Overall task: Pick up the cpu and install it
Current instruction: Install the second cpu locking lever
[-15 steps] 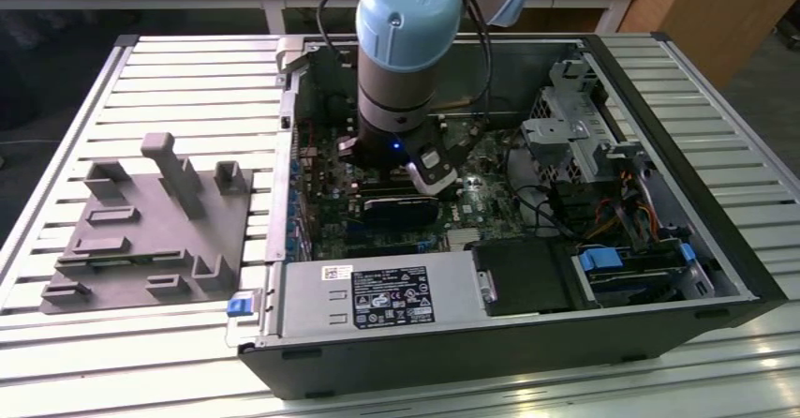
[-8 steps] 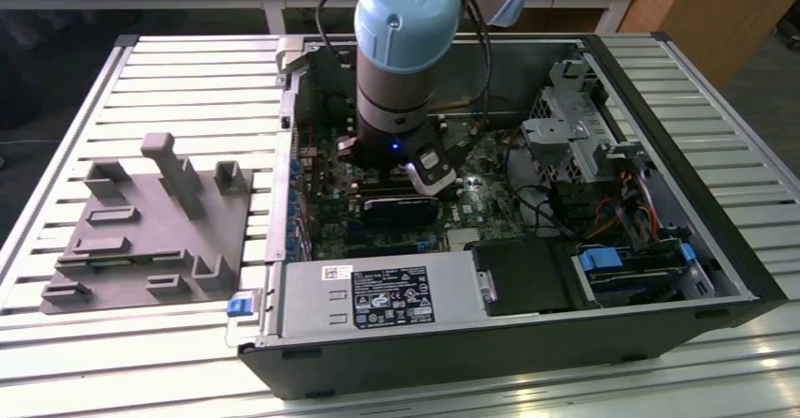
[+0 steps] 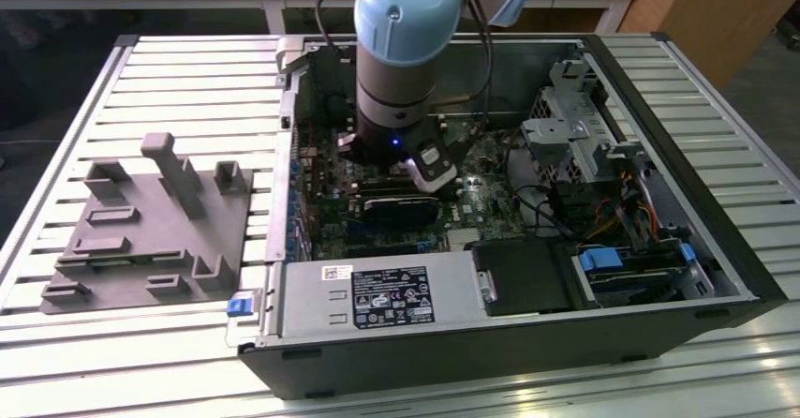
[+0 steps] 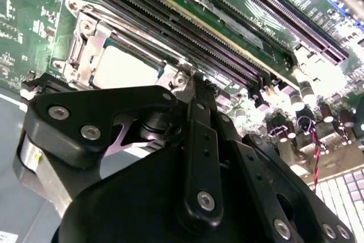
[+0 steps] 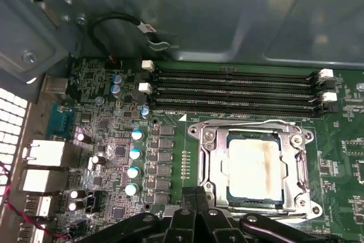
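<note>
Silvery and square, the cpu (image 5: 254,171) lies flat inside the socket frame (image 5: 211,163) on the green motherboard (image 5: 170,152), seated within the frame's metal edges. In the second wrist view the cpu (image 4: 126,68) shows just beyond the black gripper (image 4: 193,92), whose fingers (image 4: 202,140) stand pressed together with nothing between them. The gripper hangs above the motherboard close to the socket frame, apart from the cpu. Long black memory slots (image 5: 233,89) run beside the socket frame. In the exterior view the arm (image 3: 400,62) reaches down into the open case (image 3: 500,277), over the motherboard (image 3: 375,231). A grey fixture plate (image 3: 150,231) with upright blocks lies outside the case, toward the exterior view's left.
</note>
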`<state>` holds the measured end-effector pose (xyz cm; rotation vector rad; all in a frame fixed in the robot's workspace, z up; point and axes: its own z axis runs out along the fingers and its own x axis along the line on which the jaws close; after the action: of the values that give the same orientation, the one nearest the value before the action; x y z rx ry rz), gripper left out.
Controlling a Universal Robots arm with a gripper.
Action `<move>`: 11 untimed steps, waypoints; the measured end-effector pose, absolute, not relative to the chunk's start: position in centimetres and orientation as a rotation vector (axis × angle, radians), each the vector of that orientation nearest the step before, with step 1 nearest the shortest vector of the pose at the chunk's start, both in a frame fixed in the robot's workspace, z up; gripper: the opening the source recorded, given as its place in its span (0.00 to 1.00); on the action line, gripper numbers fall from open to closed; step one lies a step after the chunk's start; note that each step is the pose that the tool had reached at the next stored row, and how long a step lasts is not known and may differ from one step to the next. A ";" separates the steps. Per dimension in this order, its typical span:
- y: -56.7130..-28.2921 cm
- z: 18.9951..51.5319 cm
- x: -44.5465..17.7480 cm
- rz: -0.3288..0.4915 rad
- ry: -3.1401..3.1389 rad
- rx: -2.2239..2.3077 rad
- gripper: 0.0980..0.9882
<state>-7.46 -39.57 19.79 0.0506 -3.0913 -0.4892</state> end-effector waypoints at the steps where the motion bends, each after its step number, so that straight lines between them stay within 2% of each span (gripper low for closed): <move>1: -39.6 20.0 -7.5 -0.489 -3.091 0.051 0.01; 11: -39.6 22.0 -7.5 -0.499 -3.090 0.047 0.01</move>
<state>-7.47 -39.55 22.01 0.0469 -3.0903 -0.4995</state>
